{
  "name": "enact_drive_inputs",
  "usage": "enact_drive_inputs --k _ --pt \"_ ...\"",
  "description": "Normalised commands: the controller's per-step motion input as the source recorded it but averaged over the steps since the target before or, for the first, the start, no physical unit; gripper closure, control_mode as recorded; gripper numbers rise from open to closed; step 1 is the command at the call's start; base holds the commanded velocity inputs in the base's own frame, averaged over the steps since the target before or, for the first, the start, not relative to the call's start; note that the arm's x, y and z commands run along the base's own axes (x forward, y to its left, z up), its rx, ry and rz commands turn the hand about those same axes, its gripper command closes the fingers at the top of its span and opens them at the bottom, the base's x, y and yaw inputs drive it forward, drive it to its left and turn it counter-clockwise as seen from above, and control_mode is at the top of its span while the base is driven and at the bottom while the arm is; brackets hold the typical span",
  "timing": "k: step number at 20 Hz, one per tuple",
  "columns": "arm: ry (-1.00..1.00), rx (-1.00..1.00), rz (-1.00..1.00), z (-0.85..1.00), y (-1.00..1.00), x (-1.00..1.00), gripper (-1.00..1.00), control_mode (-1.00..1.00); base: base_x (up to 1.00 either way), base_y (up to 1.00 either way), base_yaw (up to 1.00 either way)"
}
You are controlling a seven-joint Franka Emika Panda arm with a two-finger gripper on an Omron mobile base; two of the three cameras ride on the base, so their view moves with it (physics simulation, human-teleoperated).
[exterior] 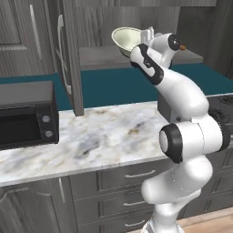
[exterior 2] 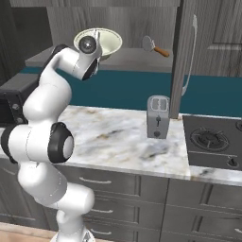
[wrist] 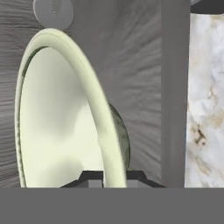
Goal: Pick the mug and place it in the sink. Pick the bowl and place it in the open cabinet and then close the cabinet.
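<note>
Risk runs left to right: the open cabinet [exterior: 73, 59] door could catch my arm; my gripper [wrist: 109, 177], nearly closed, pinches the bowl [exterior: 127, 40] by its rim, tilted above the inner shelf [exterior: 98, 57], so it may slip; a utensil [exterior 2: 153, 46] further right could get knocked.

The open cabinet [exterior 2: 142, 59] shelf is flanked by open doors [exterior: 70, 59] left and right; a round utensil [exterior 2: 152, 46] lies on its right part, just right of the bowl [exterior 2: 106, 40]; the bench [exterior 2: 118, 137] is blocked rightward by the toaster [exterior 2: 158, 116].
</note>
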Motion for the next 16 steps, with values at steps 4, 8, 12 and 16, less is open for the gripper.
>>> enact_drive_inputs --k 4,8,12,16 --pt "-0.01 0.00 0.00 -0.03 0.06 0.07 -1.00 -1.00 0.00 0.00 0.00" --pt "-0.01 0.00 0.00 0.00 0.01 0.00 -1.00 -1.00 0.00 0.00 0.00" --pt "-0.02 0.00 0.00 0.08 0.00 0.00 -1.00 -1.00 0.00 0.00 0.00" --pt "-0.11 0.00 0.00 0.19 0.00 -0.01 -1.00 -1.00 0.00 0.00 0.00"
